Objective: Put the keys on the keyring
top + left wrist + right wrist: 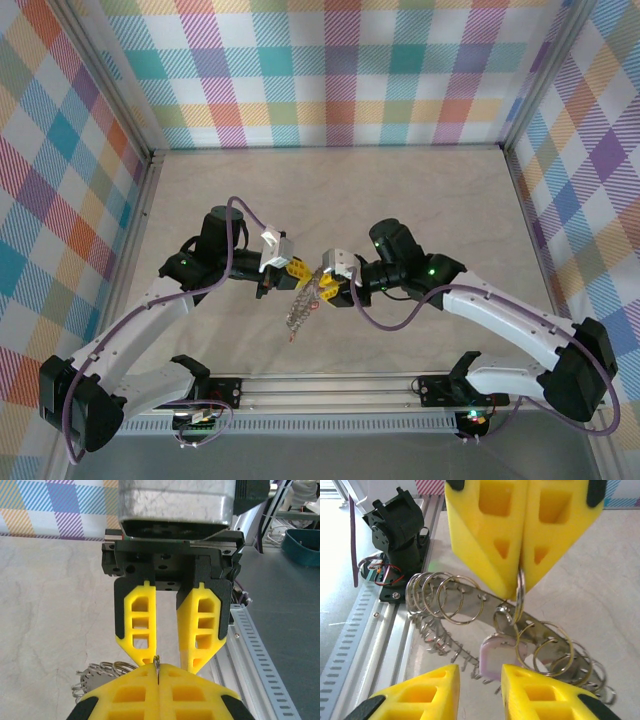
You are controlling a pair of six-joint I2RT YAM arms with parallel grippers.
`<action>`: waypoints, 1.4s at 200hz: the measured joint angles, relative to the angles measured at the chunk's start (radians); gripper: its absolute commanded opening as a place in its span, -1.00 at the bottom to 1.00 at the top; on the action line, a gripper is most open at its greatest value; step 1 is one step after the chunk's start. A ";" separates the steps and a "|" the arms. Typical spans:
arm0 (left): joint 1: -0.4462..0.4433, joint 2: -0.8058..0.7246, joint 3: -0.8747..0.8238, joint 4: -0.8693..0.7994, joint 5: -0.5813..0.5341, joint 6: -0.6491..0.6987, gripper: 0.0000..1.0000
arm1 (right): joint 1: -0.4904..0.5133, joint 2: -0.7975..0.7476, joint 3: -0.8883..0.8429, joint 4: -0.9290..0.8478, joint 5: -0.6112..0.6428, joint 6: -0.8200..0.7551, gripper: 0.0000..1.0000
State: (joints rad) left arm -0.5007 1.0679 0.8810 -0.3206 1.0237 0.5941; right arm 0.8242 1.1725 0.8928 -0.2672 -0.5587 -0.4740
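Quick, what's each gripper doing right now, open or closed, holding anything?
Left gripper: shut, pinching a ring of the keyring.
Right gripper: open, lilac key just past its fingertips.

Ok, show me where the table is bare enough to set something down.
Crowded: near centre, where the left hand and right hand meet at the keyring. Free: the wide strip of table beyond them, across its full width, up to the back wall.
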 measured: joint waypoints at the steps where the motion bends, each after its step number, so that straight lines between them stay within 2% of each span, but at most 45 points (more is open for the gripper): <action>1: 0.000 0.000 0.000 0.000 -0.001 0.000 -1.00 | 0.000 0.000 -0.001 0.002 0.000 0.002 -0.45; 35: 0.000 -0.002 0.000 0.004 -0.023 -0.008 -1.00 | 0.001 0.000 -0.031 0.098 0.010 0.064 -0.33; 112: 0.000 -0.014 -0.002 0.043 -0.053 -0.065 -1.00 | 0.018 0.010 -0.068 0.251 0.066 0.132 -0.31; 170: 0.000 -0.019 -0.002 0.065 -0.077 -0.086 -1.00 | 0.033 0.023 -0.089 0.299 0.114 0.149 -0.32; 189: 0.000 -0.019 -0.002 0.066 -0.083 -0.091 -1.00 | 0.035 0.024 -0.098 0.304 0.128 0.150 -0.40; 214: 0.000 -0.018 -0.002 0.065 -0.089 -0.097 -1.00 | 0.036 0.024 -0.112 0.323 0.154 0.153 -0.61; 261: 0.000 -0.018 -0.002 0.066 -0.100 -0.101 -1.00 | 0.040 0.019 -0.130 0.330 0.203 0.147 -0.66; 280: 0.000 -0.018 -0.002 0.066 -0.102 -0.101 -1.00 | 0.040 0.008 -0.130 0.325 0.212 0.136 -0.79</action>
State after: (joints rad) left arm -0.5007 1.0500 0.8791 -0.2546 0.9218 0.4934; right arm 0.8646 1.1809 0.7628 0.0582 -0.3466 -0.3382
